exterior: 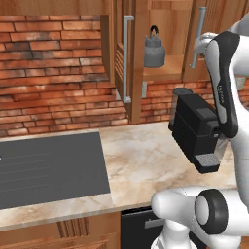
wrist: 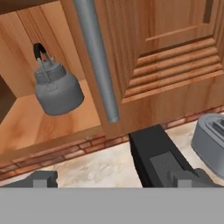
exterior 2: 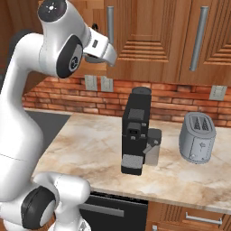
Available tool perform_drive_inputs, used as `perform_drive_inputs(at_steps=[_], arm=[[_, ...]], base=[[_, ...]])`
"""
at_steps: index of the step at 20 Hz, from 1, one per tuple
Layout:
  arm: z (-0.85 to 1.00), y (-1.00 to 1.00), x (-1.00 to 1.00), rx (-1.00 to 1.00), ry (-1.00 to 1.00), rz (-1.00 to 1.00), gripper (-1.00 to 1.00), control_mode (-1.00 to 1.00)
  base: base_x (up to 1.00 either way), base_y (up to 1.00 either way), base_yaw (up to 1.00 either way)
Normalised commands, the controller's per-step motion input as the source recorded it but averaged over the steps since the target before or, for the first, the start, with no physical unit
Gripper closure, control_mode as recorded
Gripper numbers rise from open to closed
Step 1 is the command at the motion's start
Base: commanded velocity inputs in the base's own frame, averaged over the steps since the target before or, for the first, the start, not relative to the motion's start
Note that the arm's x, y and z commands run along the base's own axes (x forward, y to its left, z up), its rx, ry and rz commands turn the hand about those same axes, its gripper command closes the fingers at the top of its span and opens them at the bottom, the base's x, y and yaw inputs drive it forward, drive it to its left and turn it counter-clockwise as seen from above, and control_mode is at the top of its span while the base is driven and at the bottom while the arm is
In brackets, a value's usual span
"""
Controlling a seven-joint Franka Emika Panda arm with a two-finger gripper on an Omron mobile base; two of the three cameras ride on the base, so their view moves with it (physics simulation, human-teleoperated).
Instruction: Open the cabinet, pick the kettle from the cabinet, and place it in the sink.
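The wooden wall cabinet point(exterior: 168, 72) has its left door point(exterior: 119, 48) swung open and its right door point(wrist: 175, 52) shut. The grey kettle point(exterior: 154, 50) with a black arched handle stands upright on the bottom shelf, toward the left of the opening. In the hand view the kettle point(wrist: 57, 89) lies upper left, beyond the right door's grey bar handle point(wrist: 96, 61). My gripper point(wrist: 116, 180) is open with nothing between its fingers. It hovers in front of the cabinet near that bar handle, apart from the kettle. The sink's basin is out of view.
A black coffee machine point(exterior: 194, 129) stands on the marble counter point(exterior: 141, 155) right below the hand. A grey toaster point(exterior 2: 197, 137) sits further right. The sink's dark grey draining board lies left. Another cabinet door with a bar handle point(exterior 2: 198, 38) hangs to the right.
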Motion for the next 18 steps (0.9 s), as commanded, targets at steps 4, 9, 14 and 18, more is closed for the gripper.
perform_drive_inputs(at_steps=[4, 9, 14, 18], arm=[[-0.04, -0.05, 0.37, 0.00, 0.00, 0.00, -1.00, -1.00], [-0.11, -0.04, 0.35, 0.00, -0.03, 0.00, -1.00, -1.00], [-0.16, -0.04, 0.37, 0.01, -0.06, 0.01, -1.00, -1.00], [-0.06, -0.01, 0.43, 0.02, -0.06, 0.03, -1.00, -1.00]], base=[[0.00, 0.00, 0.00], [0.00, 0.00, 0.00], [0.00, 0.00, 0.00], [0.00, 0.00, 0.00]])
